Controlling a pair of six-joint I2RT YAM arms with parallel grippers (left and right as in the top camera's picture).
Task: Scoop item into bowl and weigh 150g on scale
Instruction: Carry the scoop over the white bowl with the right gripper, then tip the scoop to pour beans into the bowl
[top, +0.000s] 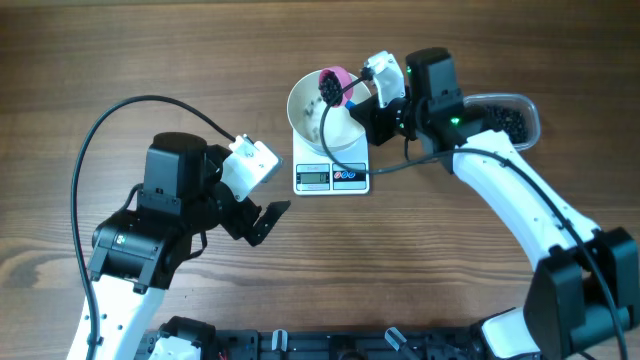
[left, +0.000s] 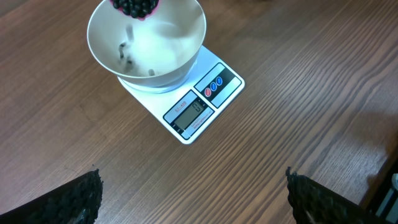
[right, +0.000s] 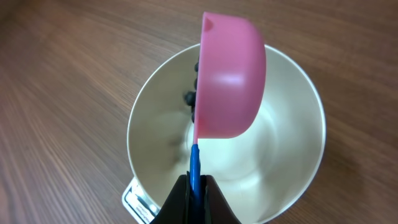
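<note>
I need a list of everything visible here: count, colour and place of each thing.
table: one, brown wood, under everything
scale: one, white, middle of table
bowl: one, white, on the scale
scoop: one, pink with blue handle, tilted over the bowl
beads: many, black, in scoop, bowl and tub
tub: one, clear, right of the bowl
left pincer: one, black, open, empty, left of the scale
right pincer: one, black, shut on the scoop's handle
</note>
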